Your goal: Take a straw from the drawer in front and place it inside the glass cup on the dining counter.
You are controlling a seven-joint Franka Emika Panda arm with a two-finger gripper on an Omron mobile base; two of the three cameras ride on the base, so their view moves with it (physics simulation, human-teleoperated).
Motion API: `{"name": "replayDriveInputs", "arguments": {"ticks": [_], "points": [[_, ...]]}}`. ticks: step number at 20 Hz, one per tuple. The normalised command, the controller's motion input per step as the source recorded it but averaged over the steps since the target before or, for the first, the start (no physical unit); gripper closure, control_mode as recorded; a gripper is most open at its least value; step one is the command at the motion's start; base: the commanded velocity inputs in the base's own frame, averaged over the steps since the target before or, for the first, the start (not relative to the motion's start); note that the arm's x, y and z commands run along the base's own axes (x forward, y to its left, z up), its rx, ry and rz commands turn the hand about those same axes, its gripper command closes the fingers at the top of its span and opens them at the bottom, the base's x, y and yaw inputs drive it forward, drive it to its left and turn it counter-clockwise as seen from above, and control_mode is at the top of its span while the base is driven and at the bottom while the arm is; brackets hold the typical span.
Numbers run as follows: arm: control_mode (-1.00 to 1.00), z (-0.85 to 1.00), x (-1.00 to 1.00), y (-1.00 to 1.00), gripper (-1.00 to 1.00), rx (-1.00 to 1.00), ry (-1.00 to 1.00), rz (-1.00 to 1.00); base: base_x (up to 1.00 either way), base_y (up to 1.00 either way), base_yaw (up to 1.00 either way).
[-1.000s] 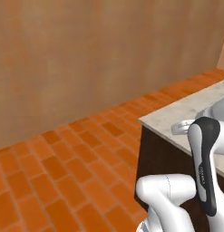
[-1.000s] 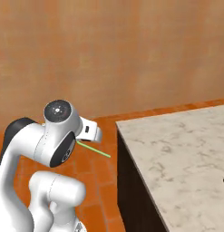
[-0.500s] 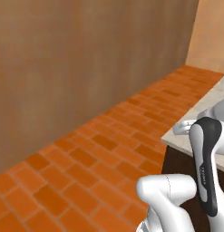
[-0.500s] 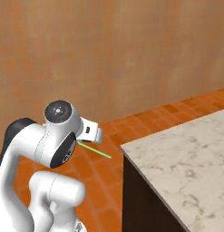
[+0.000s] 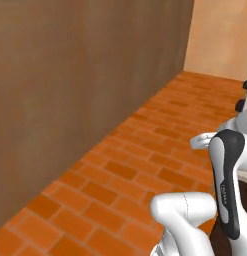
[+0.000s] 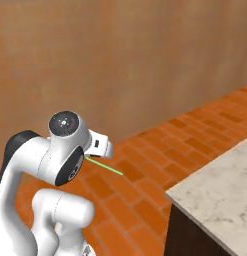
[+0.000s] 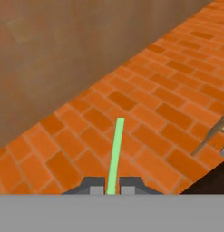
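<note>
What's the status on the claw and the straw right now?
Claw shut on the straw. Straw sticks out over the brick floor. Dining counter corner at right; glass cup not sighted.

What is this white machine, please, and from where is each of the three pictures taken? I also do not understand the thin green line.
The white machine is a robot arm on a base that drives, in a computer-drawn kitchen. Two pictures come from cameras on that base, behind the arm to its left and right. They look over an orange brick floor toward a brown wall. The third camera sits on the hand and looks along the gripper. The green line is a straw: the gripper is shut on its lower end, and it sticks out forward. In the right base view a corner of the beige marble dining counter shows at lower right.
</note>
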Motion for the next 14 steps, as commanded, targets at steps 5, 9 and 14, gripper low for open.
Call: {"name": "replayDriveInputs", "arguments": {"ticks": [5, 9, 14], "points": [[1.00, 0.00, 0.00, 0.00, 1.00, 0.00, 0.00, 0.00, 0.97, 0.84, -0.46], [1.00, 0.00, 0.00, 0.00, 1.00, 0.00, 0.00, 0.00, 0.93, 0.76, -0.56], [1.00, 0.00, 0.00, 0.00, 1.00, 0.00, 0.00, 0.00, 0.96, 0.73, -0.55]]}}
